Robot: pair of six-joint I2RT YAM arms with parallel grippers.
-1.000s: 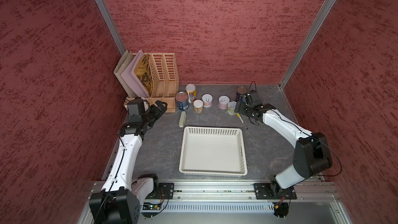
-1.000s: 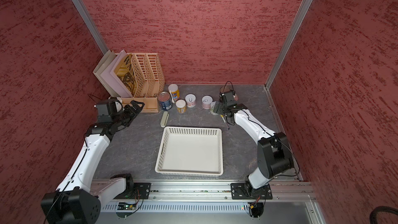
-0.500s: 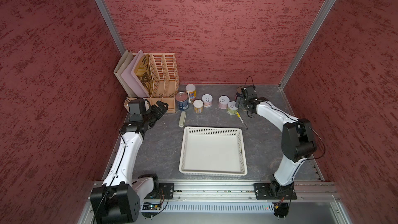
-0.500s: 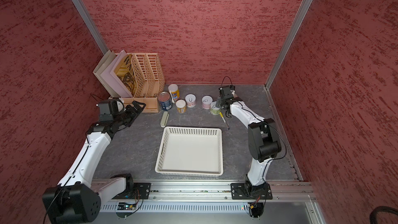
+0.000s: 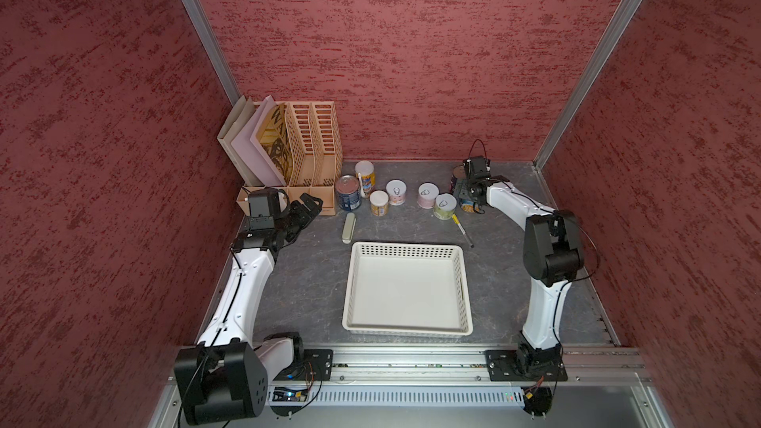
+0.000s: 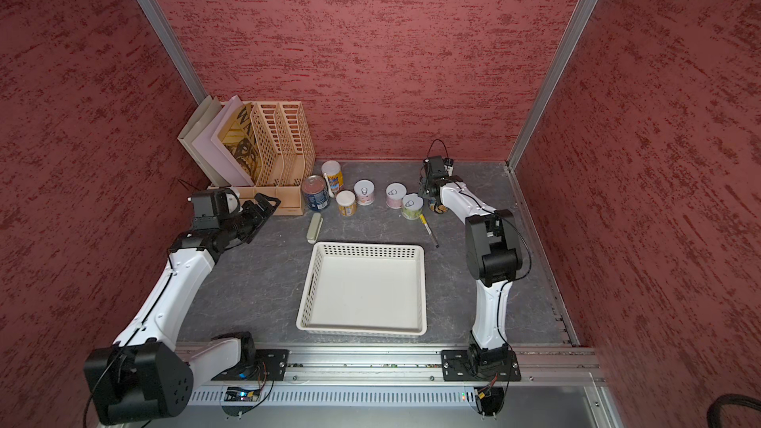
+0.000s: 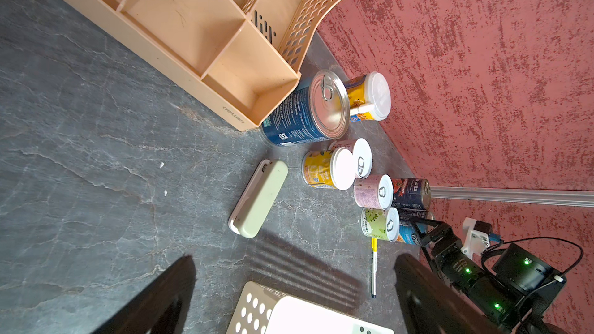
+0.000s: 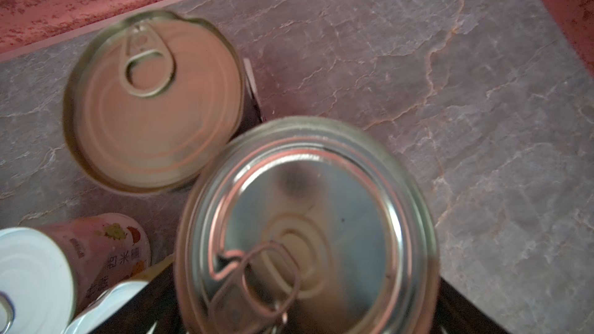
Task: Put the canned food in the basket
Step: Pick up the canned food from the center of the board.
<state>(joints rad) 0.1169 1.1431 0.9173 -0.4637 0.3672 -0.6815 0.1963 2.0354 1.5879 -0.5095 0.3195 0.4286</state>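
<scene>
Metal-lidded can [image 8: 305, 229] sits inside the right claw [image 5: 468, 196], spread wide; off-centre closing could topple the neighbouring can [image 8: 151, 101]. Left claw [image 5: 308, 204] gapes empty.

A robotics lab test cell is showing: red textured wall panels [image 5: 391, 55] and silver aluminium posts [image 5: 197, 22] are enclosing a grey stone-patterned tabletop [image 5: 313, 282], and two white-and-black robot arms [image 5: 243, 282] are standing on a silver aluminium rail [image 5: 412, 358].

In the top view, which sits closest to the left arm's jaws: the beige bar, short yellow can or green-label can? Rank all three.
1. Beige bar, on the left side.
2. Short yellow can, left half of the row.
3. Green-label can, toward the row's right.
</scene>
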